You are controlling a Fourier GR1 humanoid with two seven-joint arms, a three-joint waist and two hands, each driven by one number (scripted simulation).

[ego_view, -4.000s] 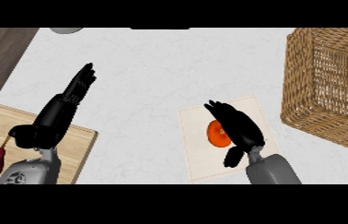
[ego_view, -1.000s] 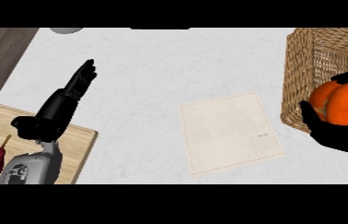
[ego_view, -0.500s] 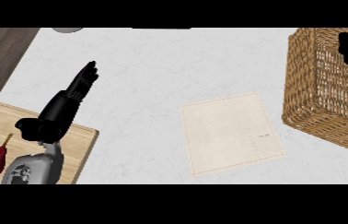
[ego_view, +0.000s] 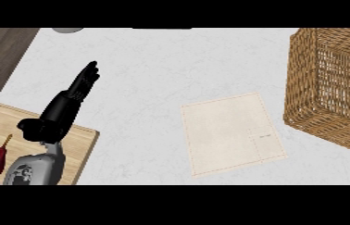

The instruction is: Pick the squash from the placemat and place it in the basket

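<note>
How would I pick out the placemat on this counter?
Find the big wicker basket at the right edge of the counter. Just left of its lower corner lies the placemat, a flat cream rectangle with a stitched border. Unlike the wooden board at far left, it is pale and paper-thin.

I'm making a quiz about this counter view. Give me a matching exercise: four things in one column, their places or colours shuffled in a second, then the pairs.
Things:
1. placemat
2. basket
3. left hand
4. wooden board

Places and colours:
A. right edge, woven brown
B. lower left corner, light wood
C. lower middle, cream
D. left side, black, fingers straight

Pairs: 1-C, 2-A, 3-D, 4-B
</note>
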